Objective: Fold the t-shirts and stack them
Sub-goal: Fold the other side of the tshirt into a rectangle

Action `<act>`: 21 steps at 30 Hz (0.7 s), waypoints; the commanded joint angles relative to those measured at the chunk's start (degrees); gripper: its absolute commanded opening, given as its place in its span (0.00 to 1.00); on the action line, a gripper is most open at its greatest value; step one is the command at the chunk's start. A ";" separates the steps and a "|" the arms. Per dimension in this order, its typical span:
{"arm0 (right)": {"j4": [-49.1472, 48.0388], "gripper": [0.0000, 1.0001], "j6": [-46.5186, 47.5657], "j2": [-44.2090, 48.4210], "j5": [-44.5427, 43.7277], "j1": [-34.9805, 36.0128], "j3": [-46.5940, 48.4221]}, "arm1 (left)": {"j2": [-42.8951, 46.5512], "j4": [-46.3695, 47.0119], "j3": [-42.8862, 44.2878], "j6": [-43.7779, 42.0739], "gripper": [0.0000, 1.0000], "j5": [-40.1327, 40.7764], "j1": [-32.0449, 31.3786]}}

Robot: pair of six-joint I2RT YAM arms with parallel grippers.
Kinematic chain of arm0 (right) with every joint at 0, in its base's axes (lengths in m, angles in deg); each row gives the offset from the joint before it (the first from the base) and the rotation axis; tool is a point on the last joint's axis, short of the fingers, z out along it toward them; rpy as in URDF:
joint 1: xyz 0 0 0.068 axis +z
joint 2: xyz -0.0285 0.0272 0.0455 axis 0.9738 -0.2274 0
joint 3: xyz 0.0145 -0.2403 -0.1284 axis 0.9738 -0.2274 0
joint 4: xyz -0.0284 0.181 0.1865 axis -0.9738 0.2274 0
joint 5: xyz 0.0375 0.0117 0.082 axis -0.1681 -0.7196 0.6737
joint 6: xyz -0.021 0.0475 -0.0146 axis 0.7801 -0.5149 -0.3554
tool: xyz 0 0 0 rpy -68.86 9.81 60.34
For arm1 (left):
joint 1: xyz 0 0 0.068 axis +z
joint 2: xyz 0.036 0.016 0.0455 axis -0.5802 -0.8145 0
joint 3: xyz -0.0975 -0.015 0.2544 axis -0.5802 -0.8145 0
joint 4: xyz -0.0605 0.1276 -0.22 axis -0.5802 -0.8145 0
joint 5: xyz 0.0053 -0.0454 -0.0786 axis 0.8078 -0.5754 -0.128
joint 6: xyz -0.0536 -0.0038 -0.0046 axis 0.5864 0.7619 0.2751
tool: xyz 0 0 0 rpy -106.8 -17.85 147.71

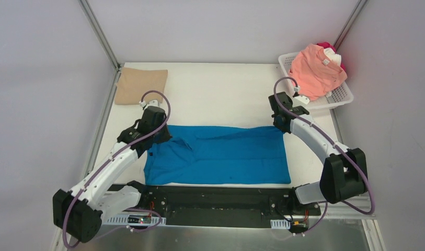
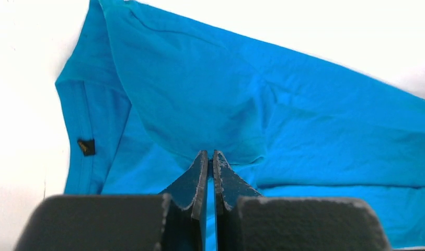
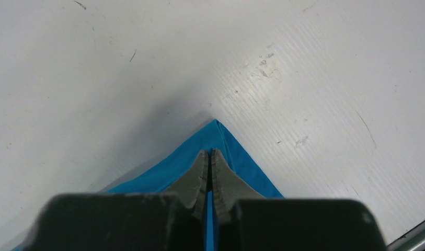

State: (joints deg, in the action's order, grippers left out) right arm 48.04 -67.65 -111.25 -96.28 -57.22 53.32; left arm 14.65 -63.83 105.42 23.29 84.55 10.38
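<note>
Bright blue cloth t-shirt (image 1: pixel 226 157) lies flat on the white desk (image 1: pixel 220 94), long axis 9 to 3 o'clock. My left tool (image 2: pixel 210 152) is clamped on its 10 o'clock corner, my right tool (image 3: pixel 209 151) on its 2 o'clock corner.

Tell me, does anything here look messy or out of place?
Only small things. The salmon-pink shirt is heaped loosely in the white basket, spilling over its rim. The blue shirt is rumpled beside the left gripper. The tan shirt lies neatly folded.
</note>
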 commanded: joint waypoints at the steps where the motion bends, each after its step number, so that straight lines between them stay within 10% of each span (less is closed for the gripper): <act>1: 3.88 0.00 0.10 4.52 -0.48 0.48 -0.68 | 8.73 -3.03 -2.93 4.57 0.00 -3.39 -0.14; 21: 7.63 0.00 1.75 7.00 -0.81 0.58 0.93 | 22.21 -18.30 -0.69 10.23 0.00 -2.96 -0.14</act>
State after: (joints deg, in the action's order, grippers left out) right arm 53.54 -66.73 -106.07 -96.39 -56.85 53.03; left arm 35.26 -78.74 102.88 30.94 82.65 10.38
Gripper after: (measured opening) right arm 0.012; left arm 0.010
